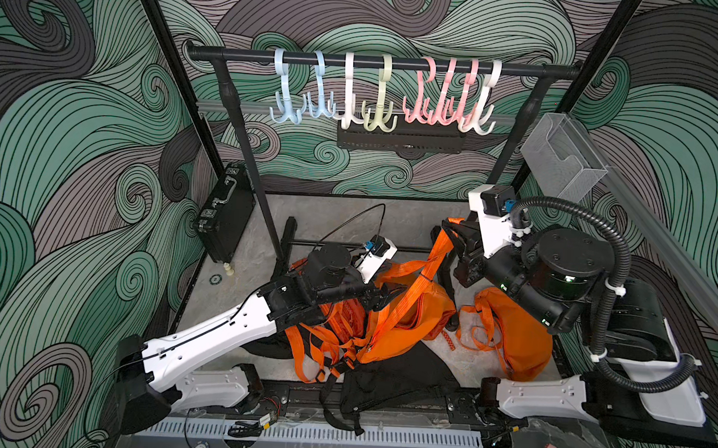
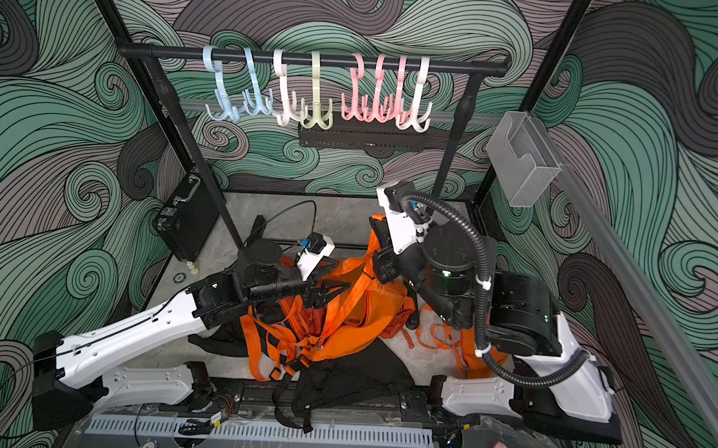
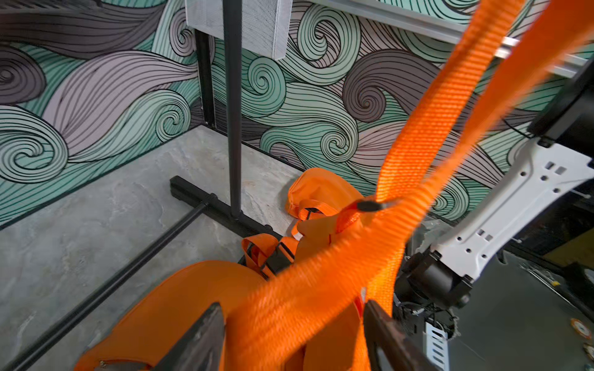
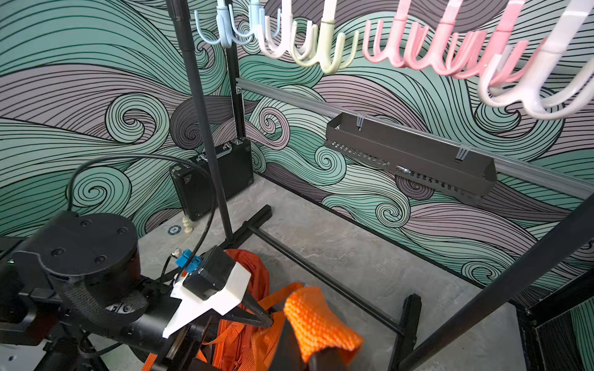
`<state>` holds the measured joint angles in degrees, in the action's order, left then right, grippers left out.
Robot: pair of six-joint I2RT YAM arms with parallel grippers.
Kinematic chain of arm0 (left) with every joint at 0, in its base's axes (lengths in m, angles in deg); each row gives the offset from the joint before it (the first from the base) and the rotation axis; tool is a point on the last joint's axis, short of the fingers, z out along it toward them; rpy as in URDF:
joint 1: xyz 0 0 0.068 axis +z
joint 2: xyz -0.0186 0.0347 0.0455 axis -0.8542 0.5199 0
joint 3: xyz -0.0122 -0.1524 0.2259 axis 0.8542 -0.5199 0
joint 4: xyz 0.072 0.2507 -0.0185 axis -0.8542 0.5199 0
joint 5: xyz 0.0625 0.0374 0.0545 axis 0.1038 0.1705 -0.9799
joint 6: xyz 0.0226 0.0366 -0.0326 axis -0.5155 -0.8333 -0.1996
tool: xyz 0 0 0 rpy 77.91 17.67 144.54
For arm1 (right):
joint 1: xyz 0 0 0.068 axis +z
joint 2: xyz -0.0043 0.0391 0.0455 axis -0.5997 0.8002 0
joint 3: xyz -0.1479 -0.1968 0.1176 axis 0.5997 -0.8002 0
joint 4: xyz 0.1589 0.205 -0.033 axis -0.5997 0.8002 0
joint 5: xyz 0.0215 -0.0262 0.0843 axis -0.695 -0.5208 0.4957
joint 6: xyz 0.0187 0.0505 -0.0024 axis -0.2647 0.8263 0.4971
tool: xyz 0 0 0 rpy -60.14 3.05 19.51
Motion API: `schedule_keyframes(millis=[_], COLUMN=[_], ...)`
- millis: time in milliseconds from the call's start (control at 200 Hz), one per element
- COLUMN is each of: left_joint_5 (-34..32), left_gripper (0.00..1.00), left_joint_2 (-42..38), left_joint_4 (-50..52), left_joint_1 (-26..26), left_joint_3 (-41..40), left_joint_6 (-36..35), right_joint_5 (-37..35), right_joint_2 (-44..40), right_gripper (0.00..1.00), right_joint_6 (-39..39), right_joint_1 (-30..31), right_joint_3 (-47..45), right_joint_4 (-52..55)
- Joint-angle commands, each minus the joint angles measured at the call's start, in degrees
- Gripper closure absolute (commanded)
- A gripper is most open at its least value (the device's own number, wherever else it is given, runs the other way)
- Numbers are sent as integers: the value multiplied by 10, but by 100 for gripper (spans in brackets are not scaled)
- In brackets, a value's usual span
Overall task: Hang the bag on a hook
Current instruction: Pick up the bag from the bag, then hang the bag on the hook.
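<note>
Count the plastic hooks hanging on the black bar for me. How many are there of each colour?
Light blue plastic hooks: 2
White plastic hooks: 2
Pale green plastic hook: 1
Pink plastic hooks: 3
Total: 8 hooks

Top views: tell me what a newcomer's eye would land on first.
The bright orange strap wins: it runs taut from the heap of orange bags up to the right gripper, which is shut on it, while the left gripper straddles it with jaws open. Next comes the row of pastel hooks on the black rail at the back, all bare.
</note>
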<state>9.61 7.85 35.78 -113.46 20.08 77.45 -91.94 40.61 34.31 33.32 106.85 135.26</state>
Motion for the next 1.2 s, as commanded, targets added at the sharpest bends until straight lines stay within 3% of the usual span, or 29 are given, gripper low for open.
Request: schedule_keyframes(millis=[0, 130, 260, 365, 435, 565, 841, 1011, 1196], left_joint_5=[-45, -68, -74, -72, -86, -106, -137, -189, -203], left_gripper=[30, 31, 44, 68, 89, 100, 100, 100, 100], left_joint_2=[11, 14, 22, 26, 25, 16, 140, 232, 319], left_joint_4=[-27, -35, -34, -26, -10, 17, 173, 239, 274], left_joint_1=[0, 0, 0, 0, 1, 1, -1, -2, -2], left_joint_3=[3, 5, 14, 25, 36, 73, 376, 550, 705], left_joint_6=[-18, -31, -39, -50, -57, -75, -72, -74, -53], right_joint_5=[11, 17, 20, -2, -33, -73, -1, 90, 160], right_joint_2=[-8, -18, -22, -28, -34, -40, 13, 68, 151], right_gripper=[100, 100, 100, 100, 100, 100, 100, 100, 100], right_joint_6=[-3, -2, 0, -7, -24, -63, -87, -37, 0], right_joint_1=[1, 1, 1, 1, 0, -47, -196, -329, -412], right_joint_3=[3, -3, -7, -5, -7, -1, 88, 163, 288], right_joint_4=[-17, -16, -15, -17, -18, -26, -72, -71, -70])
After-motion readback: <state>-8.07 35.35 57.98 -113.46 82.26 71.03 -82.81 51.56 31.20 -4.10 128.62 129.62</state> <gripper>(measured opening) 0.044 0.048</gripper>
